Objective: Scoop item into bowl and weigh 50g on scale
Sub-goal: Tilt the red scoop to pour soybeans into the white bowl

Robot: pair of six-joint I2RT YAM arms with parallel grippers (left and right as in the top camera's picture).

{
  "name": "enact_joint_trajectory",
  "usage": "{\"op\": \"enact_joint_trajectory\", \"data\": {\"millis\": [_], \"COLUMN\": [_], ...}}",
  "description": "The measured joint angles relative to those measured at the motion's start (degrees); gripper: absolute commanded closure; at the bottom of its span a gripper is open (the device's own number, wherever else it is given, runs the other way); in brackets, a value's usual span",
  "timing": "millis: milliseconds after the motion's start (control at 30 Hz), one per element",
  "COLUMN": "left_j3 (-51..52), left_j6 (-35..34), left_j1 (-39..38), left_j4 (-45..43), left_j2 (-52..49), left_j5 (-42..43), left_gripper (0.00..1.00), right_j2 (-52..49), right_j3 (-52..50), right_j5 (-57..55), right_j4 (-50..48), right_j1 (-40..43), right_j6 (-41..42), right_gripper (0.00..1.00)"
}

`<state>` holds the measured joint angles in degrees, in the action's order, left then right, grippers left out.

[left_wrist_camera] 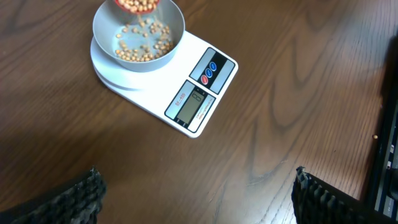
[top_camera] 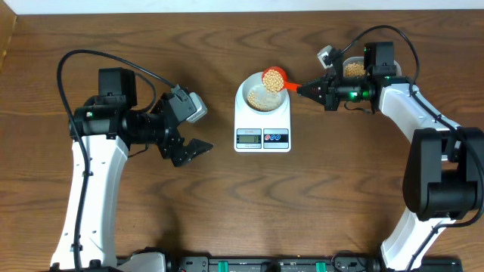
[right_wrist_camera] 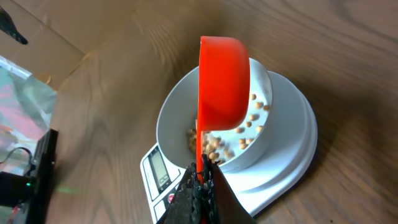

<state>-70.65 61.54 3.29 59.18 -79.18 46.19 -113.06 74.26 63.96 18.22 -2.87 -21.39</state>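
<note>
1. Beans [top_camera: 261, 98] lie scattered in the white bowl [right_wrist_camera: 171, 118], which sits on the scale [top_camera: 262, 137] on the counter [top_camera: 227, 211]; more fill the red scoop [top_camera: 273, 78].
2. Right fingers [right_wrist_camera: 199, 199] are clamped tight on the scoop's handle, with the scoop tipped above the bowl.
3. Left fingers [left_wrist_camera: 74, 199] are spread wide, holding nothing, above the counter beside the scale.
</note>
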Motion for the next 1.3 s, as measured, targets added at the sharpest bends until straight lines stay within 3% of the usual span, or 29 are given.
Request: {"op": "enact_joint_trajectory", "data": {"millis": [1300], "left_j3": [0.0], "left_j6": [0.0], "left_j1": [0.0], "left_j4": [0.0], "left_j2": [0.0], "left_j5": [0.0], "left_gripper": [0.02], "right_j2": [0.0], "right_j3": [0.0], "right_j5": [-4.68], "right_j4": [-1.75], "right_j1": [-3.48], "right_j6": [-7.93], "right_gripper": [0.99]}}
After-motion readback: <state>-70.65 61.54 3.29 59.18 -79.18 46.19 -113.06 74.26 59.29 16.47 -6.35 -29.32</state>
